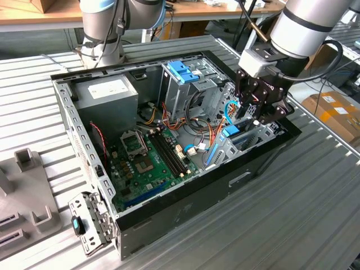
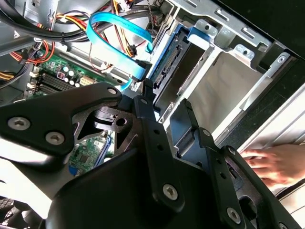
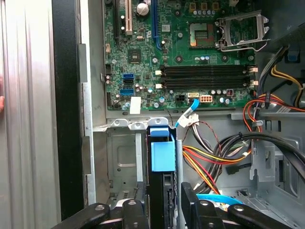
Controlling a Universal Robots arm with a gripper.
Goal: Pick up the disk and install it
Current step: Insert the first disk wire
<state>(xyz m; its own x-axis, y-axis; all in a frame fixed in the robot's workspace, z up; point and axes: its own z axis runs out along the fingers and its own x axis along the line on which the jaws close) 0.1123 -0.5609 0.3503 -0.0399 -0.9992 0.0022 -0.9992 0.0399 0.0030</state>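
The arm reaches down into a black, open-sided computer case [image 1: 185, 197] lying on a ribbed grey metal table [image 1: 270, 225]. Its black linkage gripper [image 1: 254, 115] is low over the sheet-metal drive bay [image 3: 121, 157] at the case's end toward the exterior view's right.

The disk [image 3: 162, 157], a flat grey hard drive in a light-blue plastic carrier, stands on edge in that bay. Its blue end tab is on the side toward the green motherboard [image 1: 146, 157]. In the first wrist view the gripper sits astride the drive's narrow edge, close on both sides. From where I stand, I cannot tell whether it is clamped on or slack.

A light-blue flat cable [image 2: 114, 24] loops just beside the drive's connector end. Bundles of red, yellow and black wires [image 3: 209, 162] lie near the bay. The tall metal cage with a blue plastic top [image 1: 183, 79] stands apart, nearer the grey power supply box [image 1: 107, 93]. A person's hand [image 2: 279, 164] rests outside the case wall.
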